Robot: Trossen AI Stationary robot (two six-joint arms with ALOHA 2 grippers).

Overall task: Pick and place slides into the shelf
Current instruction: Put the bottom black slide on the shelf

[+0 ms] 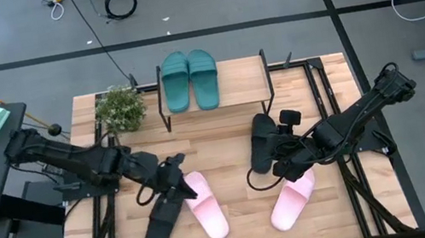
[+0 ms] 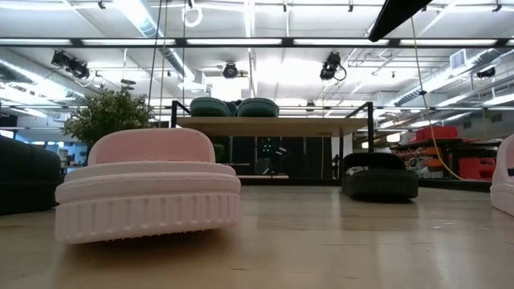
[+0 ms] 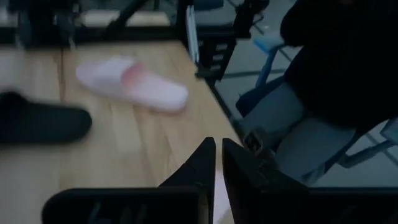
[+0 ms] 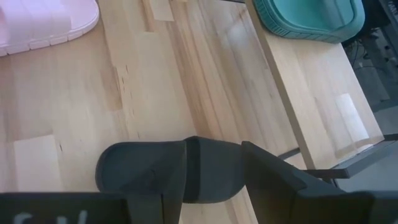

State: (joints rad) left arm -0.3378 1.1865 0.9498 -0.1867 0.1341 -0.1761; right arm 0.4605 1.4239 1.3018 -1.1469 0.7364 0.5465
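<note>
High view: teal slides (image 1: 190, 80) sit as a pair on the shelf (image 1: 238, 90) top board. Left gripper (image 1: 179, 187) sits between a black slide (image 1: 162, 218) and a pink slide (image 1: 206, 205).

Left wrist view: fingers (image 3: 198, 167) pressed nearly together, nothing between; second pink slide (image 3: 132, 83) lies well ahead.

Right wrist view: right gripper (image 4: 214, 172) fingers spread, high above the other black slide (image 4: 171, 170).
</note>
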